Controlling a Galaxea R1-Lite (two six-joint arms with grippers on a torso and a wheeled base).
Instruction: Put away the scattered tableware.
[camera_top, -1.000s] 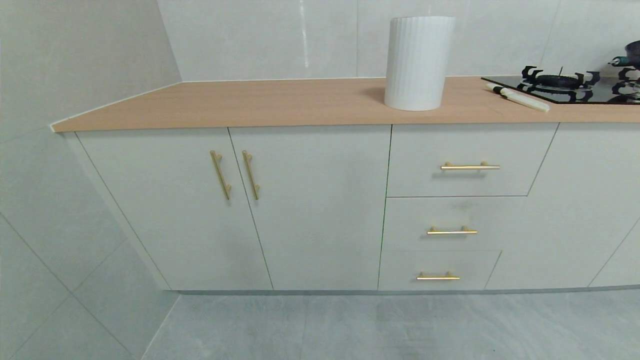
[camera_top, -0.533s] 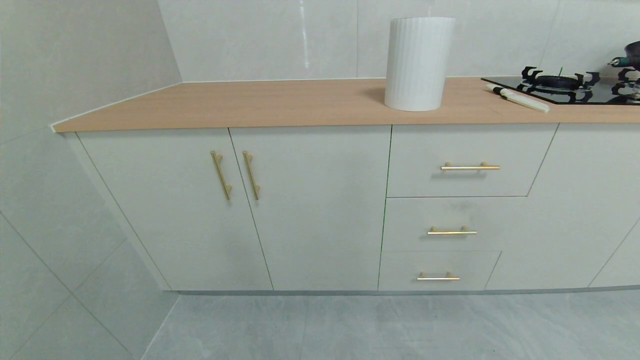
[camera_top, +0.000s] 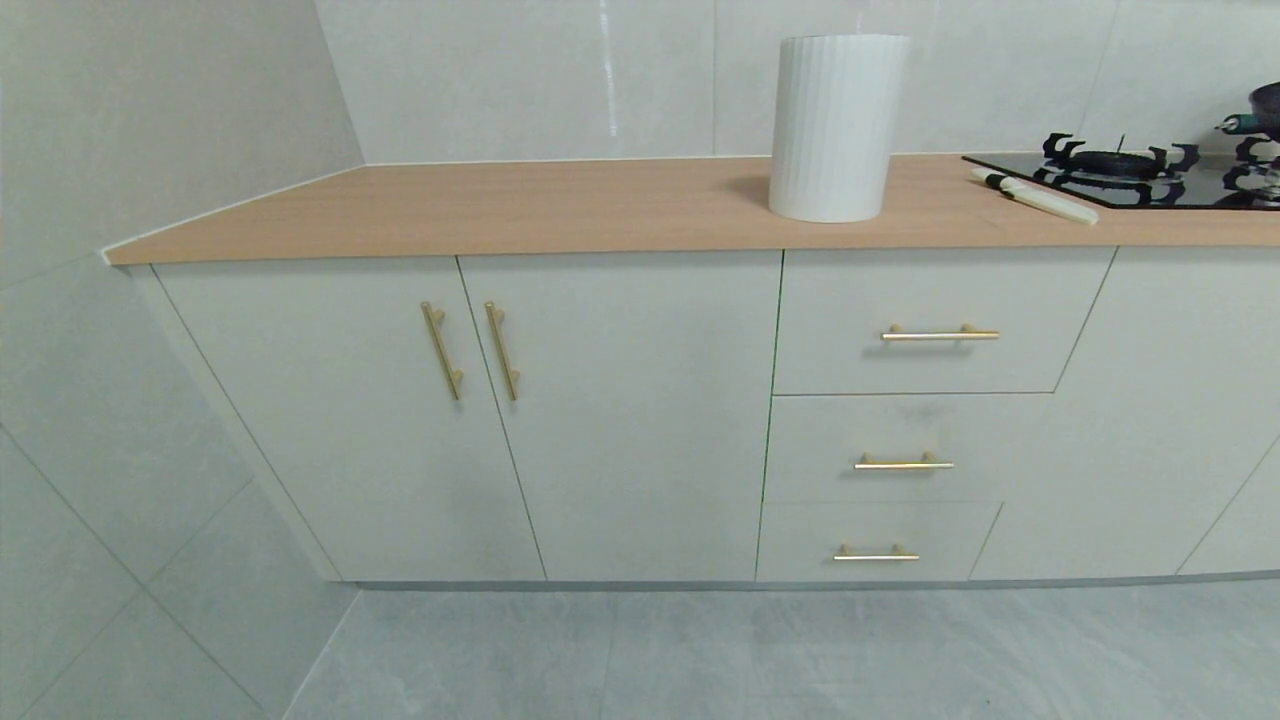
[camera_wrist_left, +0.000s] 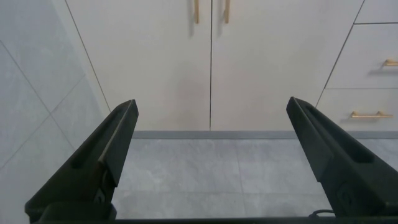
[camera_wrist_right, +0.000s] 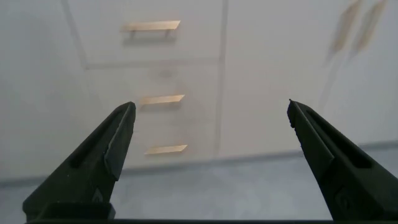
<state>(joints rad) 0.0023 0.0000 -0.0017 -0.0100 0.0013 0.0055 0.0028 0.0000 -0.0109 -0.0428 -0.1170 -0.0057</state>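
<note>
A cream-handled knife (camera_top: 1035, 195) lies on the wooden countertop (camera_top: 520, 205) beside the stove at the right. A tall white ribbed canister (camera_top: 835, 125) stands on the counter left of the knife. My left gripper (camera_wrist_left: 211, 112) is open, held low over the floor and facing the double cabinet doors (camera_wrist_left: 211, 62). My right gripper (camera_wrist_right: 211, 115) is open as well, facing the stack of drawers (camera_wrist_right: 155, 87). Neither holds anything.
A black gas stove (camera_top: 1150, 170) sits at the counter's right end with a dark pot (camera_top: 1262, 105) at the edge. Below are two doors with gold handles (camera_top: 470, 350) and three drawers with gold handles (camera_top: 940, 335). Grey tiled floor (camera_top: 700, 650) lies in front; a tiled wall stands at left.
</note>
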